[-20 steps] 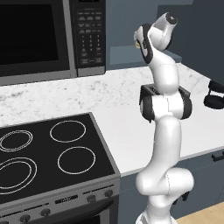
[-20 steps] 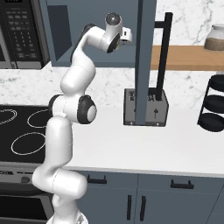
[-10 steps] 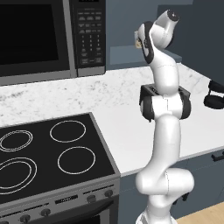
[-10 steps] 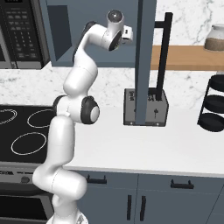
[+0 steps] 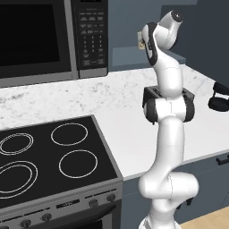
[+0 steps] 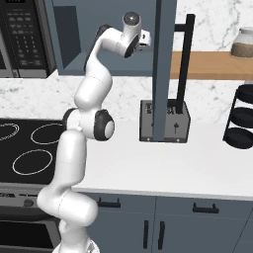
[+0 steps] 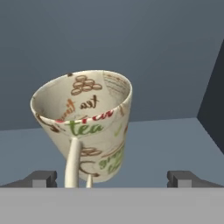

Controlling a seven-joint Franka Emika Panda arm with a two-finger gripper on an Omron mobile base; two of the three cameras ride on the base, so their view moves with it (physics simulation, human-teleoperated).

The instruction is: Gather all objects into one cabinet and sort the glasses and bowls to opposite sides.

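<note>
Up close, glossy tapered printed mug (image 7: pixel 87 127)

**Mug blocks the centre; room to both sides inside the cabinet**

Directly ahead of the gripper (image 7: pixel 112 177), between its 2 wide-spread fingertips (image 7: pixel 41 178), the printed tea mug (image 7: pixel 85 124) stands on the cabinet shelf (image 7: pixel 170 140), its handle toward the hand. Shelf floor lies bare to the gripper's right of the mug and in a narrower strip to its left. Behind the mug the cabinet back wall (image 7: pixel 131 48) closes the way. At far right a dark side panel (image 7: pixel 213 100) bounds the space. The open cabinet door (image 6: pixel 164 69) stands just beside the hand.
</note>
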